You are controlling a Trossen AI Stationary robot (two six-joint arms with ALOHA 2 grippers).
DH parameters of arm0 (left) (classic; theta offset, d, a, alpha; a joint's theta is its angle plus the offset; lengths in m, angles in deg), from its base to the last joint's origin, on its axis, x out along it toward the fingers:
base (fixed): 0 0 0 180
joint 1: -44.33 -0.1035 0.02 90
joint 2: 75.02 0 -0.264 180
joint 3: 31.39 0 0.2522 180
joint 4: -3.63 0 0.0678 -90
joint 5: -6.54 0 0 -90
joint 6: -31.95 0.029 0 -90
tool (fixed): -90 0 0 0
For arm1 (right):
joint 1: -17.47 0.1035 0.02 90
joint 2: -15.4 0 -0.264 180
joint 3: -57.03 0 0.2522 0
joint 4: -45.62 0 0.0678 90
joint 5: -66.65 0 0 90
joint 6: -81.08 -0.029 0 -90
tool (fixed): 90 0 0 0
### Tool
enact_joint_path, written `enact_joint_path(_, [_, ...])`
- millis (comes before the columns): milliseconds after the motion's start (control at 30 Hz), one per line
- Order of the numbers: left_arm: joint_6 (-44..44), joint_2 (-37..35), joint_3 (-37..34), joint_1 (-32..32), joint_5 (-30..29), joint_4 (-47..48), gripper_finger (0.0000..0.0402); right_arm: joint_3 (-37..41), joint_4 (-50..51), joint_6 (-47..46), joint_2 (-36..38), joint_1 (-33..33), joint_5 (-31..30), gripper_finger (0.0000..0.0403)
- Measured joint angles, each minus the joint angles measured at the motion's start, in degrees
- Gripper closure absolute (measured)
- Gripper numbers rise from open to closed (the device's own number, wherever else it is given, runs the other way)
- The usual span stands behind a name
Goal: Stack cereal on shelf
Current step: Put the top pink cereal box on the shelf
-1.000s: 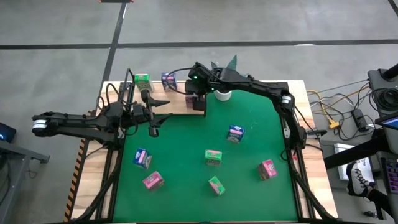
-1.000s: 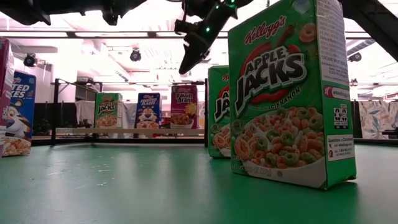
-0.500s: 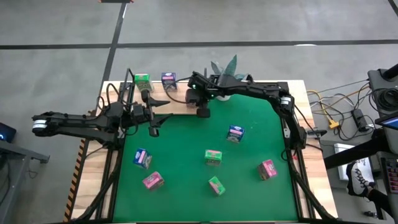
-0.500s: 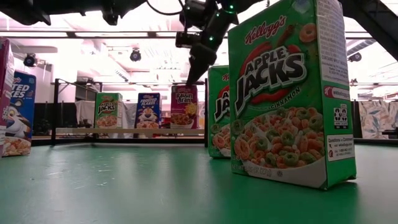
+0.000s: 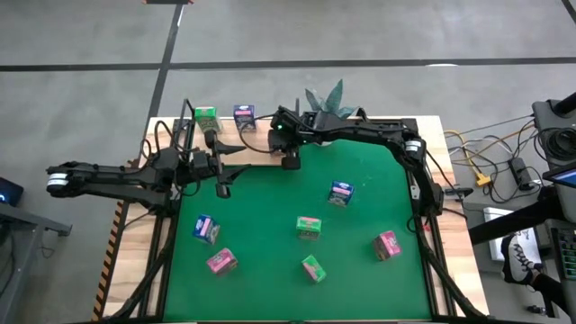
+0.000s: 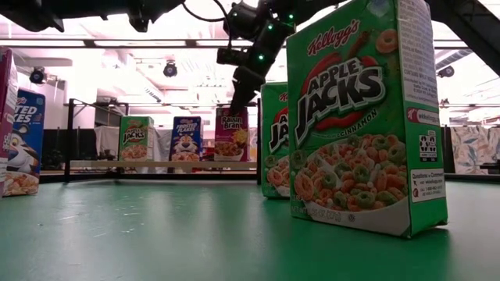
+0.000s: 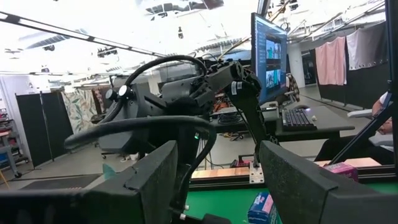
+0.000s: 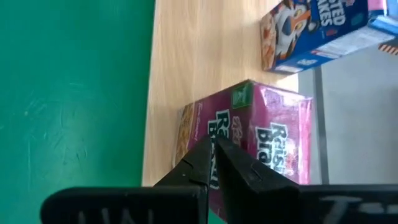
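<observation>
The shelf [image 5: 261,148] is a light-wood board at the table's far left. On it stand a green cereal carton [image 5: 205,117], a blue one [image 5: 243,115] and a pink one [image 8: 261,137], each on its base. My right gripper [image 8: 214,158] is shut, empty, and hangs just on the near side of the pink carton [image 6: 231,134], tips slanting down [image 6: 234,101]. My left gripper [image 5: 220,169] waits open over the felt's left edge. Several more cereal cartons lie on the green felt, among them a blue [image 5: 341,192], a green [image 5: 309,227] and a pink one [image 5: 387,244].
A plant in a white pot [image 5: 322,135] stands at the far edge, right of the shelf and under my right arm. Thin black posts [image 6: 70,136] rise at the shelf's edges. A green carton [image 6: 363,117] stands close before the low camera. The felt's middle [image 5: 270,207] holds cartons.
My right gripper has stayed by the pink carton on the shelf, tipped its fingers more steeply downward and sunk a little. The pink carton stays standing on the shelf.
</observation>
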Motion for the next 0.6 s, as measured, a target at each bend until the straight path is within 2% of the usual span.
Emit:
enact_joint_path(133, [-0.17,0.0,0.0,0.02,0.0,0.46,0.0189,0.17,0.28,0.32,0.0,0.21,0.01,0.039])
enact_joint_path(400, [-0.63,0.0,0.0,0.02,0.0,1.4,0.0189,-4.33,2.78,-0.53,0.98,0.83,0.05,0.039])
enact_joint_path(600, [-0.77,0.02,0.0,0.01,0.0,1.5,0.0189,-5.3,2.21,-0.72,0.85,-0.94,0.02,0.039])
